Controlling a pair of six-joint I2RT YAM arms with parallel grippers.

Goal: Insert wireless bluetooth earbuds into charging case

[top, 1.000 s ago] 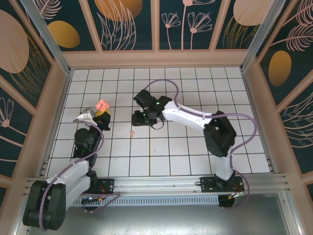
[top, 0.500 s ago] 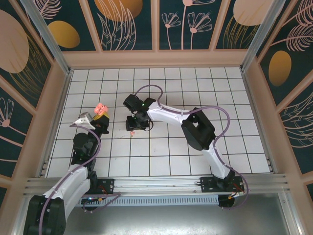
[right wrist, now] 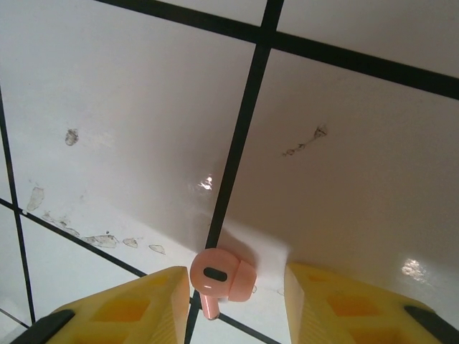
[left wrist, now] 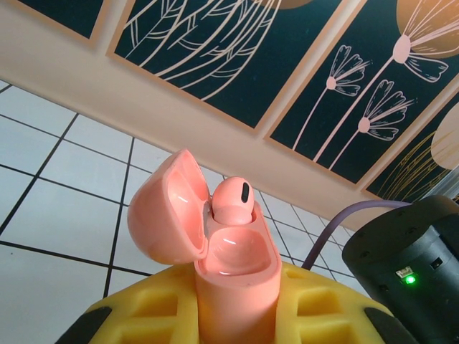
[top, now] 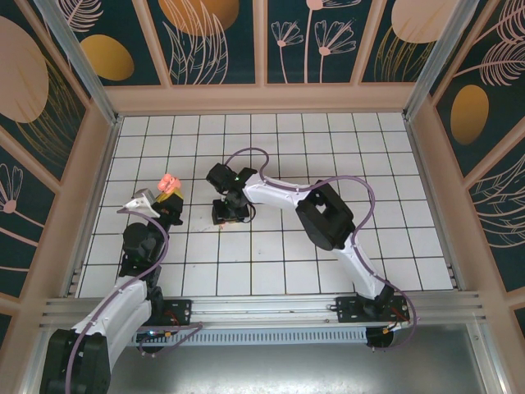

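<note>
Loose earbud: flat on the floor, across a dark grout line, stem toward the wrist camera. Seen from above, right of the case and slightly nearer the arm bases; near it, not touching.

Seated earbud: already upright in the case's far socket, head poking above the rim. Near socket bare and glossy. Lid hinged open to the left.

Case held off the floor, upright, clamped between the yellow pads of the left gripper. Firm hold, judged by the pads pressing both sides.

Right gripper: closing, fingers spread, one on each side of the loose earbud. Left finger just beside it; touching or not, cannot tell. Clear gap on the other side.

Change over the last second: right gripper came mostly straight down over the loose earbud; a second ago still well above it, now straddling. Case about where it was.

Meaning: half the job done, one bud in. Pick of the second starting. Next, likely: finish closing on the bud, lift, carry left to the case's bare socket. Risk: small rounded bud squirting out on closing.
</note>
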